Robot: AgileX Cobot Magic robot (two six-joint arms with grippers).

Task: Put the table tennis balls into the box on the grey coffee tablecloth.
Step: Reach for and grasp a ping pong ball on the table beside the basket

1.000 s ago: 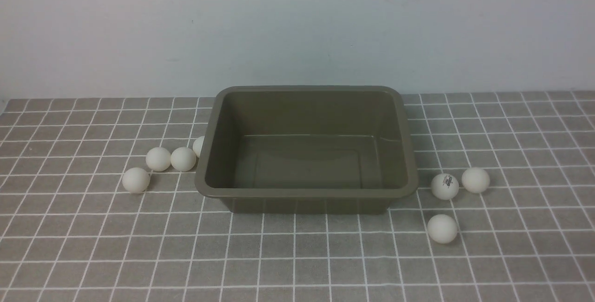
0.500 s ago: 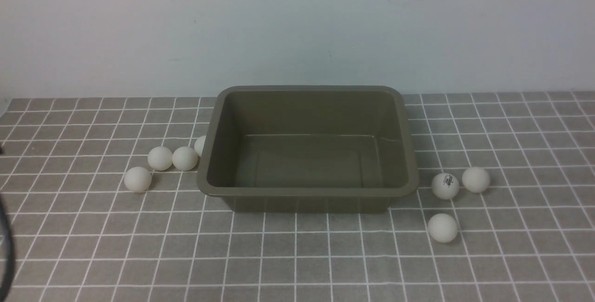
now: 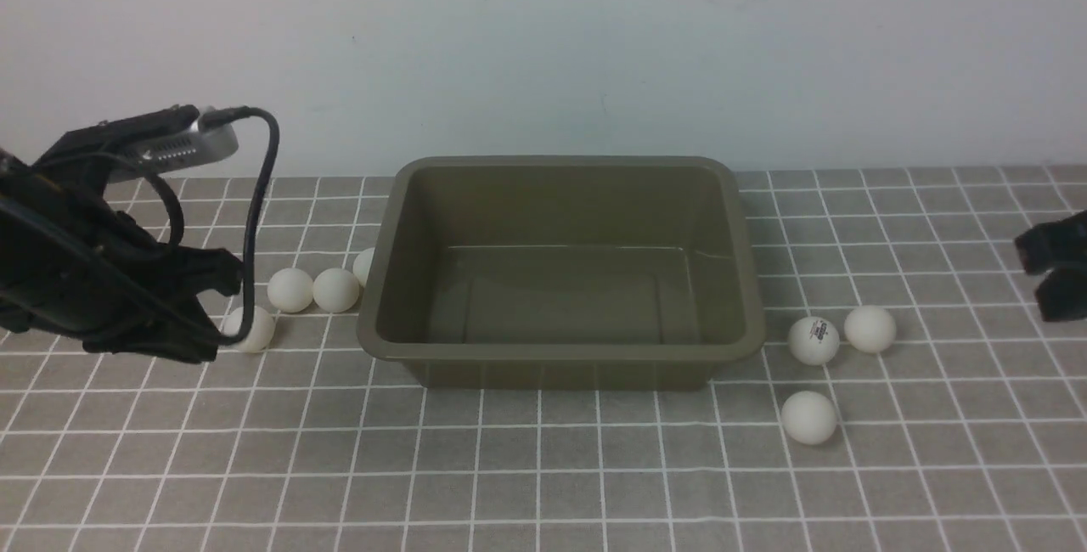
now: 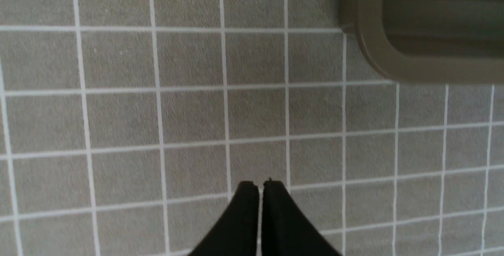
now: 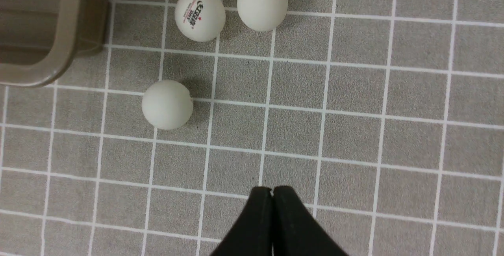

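Observation:
The olive-brown box (image 3: 560, 354) stands empty in the middle of the grey coffee tablecloth (image 3: 543, 467). Several table tennis balls lie left of it: two side by side (image 3: 290, 290) (image 3: 336, 290), one half hidden behind the box's corner (image 3: 364, 266), and one partly behind my left arm (image 3: 255, 329). Three balls lie to the right: a logo ball (image 3: 813, 340), a plain one (image 3: 870, 329) and a nearer one (image 3: 808, 417). My left gripper (image 4: 260, 185) is shut and empty above bare cloth near the box corner (image 4: 378, 55). My right gripper (image 5: 272, 191) is shut and empty, short of the nearer ball (image 5: 167, 104).
A pale wall (image 3: 543, 42) rises right behind the cloth's far edge. My left arm (image 3: 102, 280) carries a camera with a looping black cable (image 3: 263, 161). My right arm (image 3: 1057, 263) shows at the right edge of the front view.
Both arms have come into the front view, the left one from the left side and the right one at the right edge. The balls and the box have not moved.

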